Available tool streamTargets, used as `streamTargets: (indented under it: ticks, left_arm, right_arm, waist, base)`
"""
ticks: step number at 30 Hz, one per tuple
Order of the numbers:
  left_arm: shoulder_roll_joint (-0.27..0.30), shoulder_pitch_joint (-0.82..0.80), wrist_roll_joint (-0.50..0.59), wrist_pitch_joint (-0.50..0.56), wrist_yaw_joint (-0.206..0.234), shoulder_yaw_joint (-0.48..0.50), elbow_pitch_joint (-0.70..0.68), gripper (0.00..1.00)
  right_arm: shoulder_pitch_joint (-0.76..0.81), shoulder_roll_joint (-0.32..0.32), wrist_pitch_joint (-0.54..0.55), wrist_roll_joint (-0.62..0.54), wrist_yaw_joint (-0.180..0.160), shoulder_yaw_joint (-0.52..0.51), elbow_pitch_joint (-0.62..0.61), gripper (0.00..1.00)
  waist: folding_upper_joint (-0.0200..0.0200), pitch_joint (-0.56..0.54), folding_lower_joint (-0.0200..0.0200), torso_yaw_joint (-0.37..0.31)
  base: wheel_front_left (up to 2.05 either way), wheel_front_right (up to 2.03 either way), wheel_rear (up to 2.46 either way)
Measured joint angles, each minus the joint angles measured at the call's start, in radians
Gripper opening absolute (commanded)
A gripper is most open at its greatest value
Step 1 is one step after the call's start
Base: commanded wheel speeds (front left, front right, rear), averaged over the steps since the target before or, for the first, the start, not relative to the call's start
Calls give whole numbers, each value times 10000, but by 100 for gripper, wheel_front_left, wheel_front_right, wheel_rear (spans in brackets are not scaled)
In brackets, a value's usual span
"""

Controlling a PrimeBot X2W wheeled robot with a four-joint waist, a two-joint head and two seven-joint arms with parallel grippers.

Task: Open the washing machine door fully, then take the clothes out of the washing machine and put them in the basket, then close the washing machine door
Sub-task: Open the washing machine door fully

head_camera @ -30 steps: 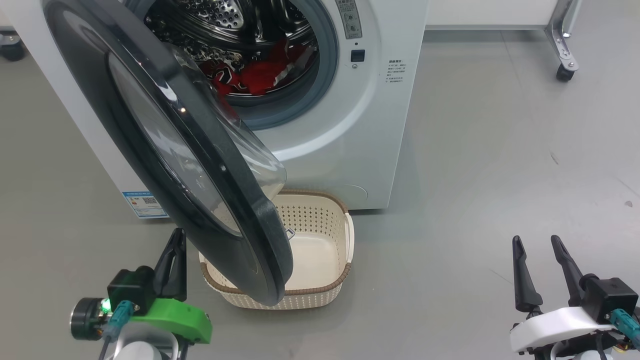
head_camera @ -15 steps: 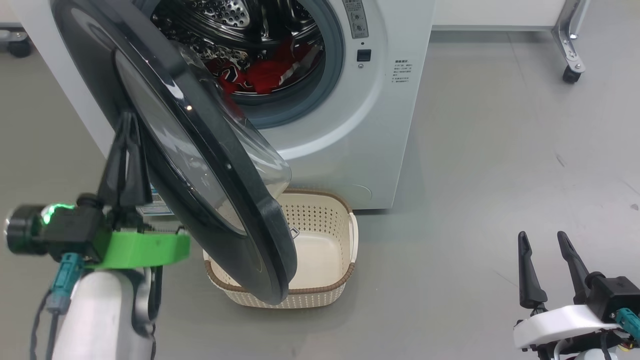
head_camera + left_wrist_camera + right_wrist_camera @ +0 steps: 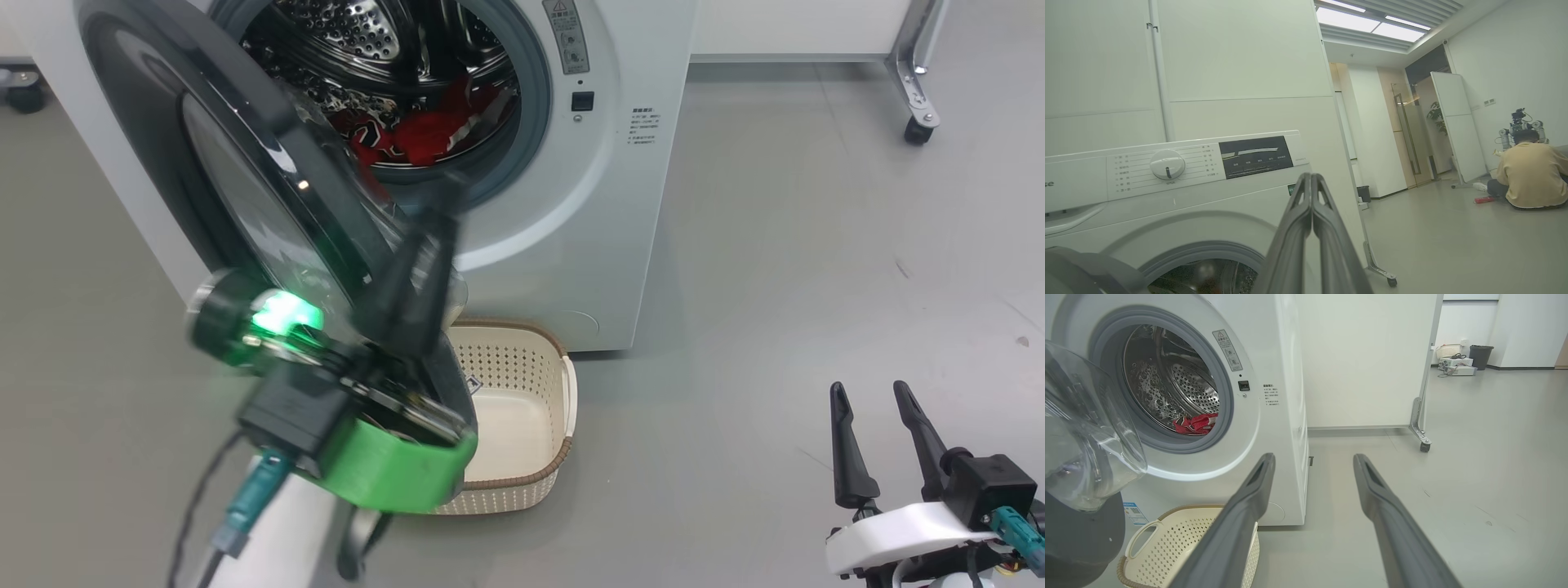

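The washing machine (image 3: 588, 204) stands with its black washing machine door (image 3: 237, 188) partly swung out toward me. The red clothes (image 3: 416, 135) lie in the steel drum. Below the door's free edge sits the cream basket (image 3: 566, 384), nothing in the part of it that shows. My left gripper (image 3: 441, 229) is raised and blurred in front of the door's free edge, its fingers shut on nothing and pointing up at the drum opening. In the left wrist view the shut left gripper (image 3: 1310, 176) points at the machine's front below the control panel. My right gripper (image 3: 867, 390) rests open at the lower right.
A wheeled white partition (image 3: 914, 90) stands behind and to the right of the machine. In the left wrist view a person (image 3: 1531, 175) in a yellow top sits on the floor far off. Grey floor stretches to the machine's right.
My left arm has risen from the floor left of the door and swung right across it, to the door's free edge. The right gripper stays put.
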Motion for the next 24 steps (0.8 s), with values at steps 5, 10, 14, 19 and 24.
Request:
streamTargets:
  ticks: [5,10,14,19,24]
  left_arm:
    - [-6,361,-439,458,-244,-1068,82,0]
    - [0,788,-867,1106,-247,-1965,328,0]
    - [4,1149,-1114,1522,-140,-2274,541,0]
    - [23,1370,-1181,1900,391,-2247,846,0]
    - [31,1399,-1181,2234,976,-1918,1546,0]
  right_arm:
    - [72,-8,0,-73,75,-71,25,100]
    - [147,17,0,-75,88,-88,65,100]
    - [158,69,0,-75,130,-136,67,100]
    - [172,90,2,-79,174,-255,52,100]
    - [170,109,2,-165,263,-263,54,100]
  waist:
    - [0,-30,0,-94]
    - [0,-37,0,-157]
    - [0,-17,0,-196]
    - [0,90,0,-191]
    - [0,195,0,-160]
  base:
    - [0,0,0]
    - [0,0,0]
    - [0,0,0]
    - [0,0,0]
    - [0,0,0]
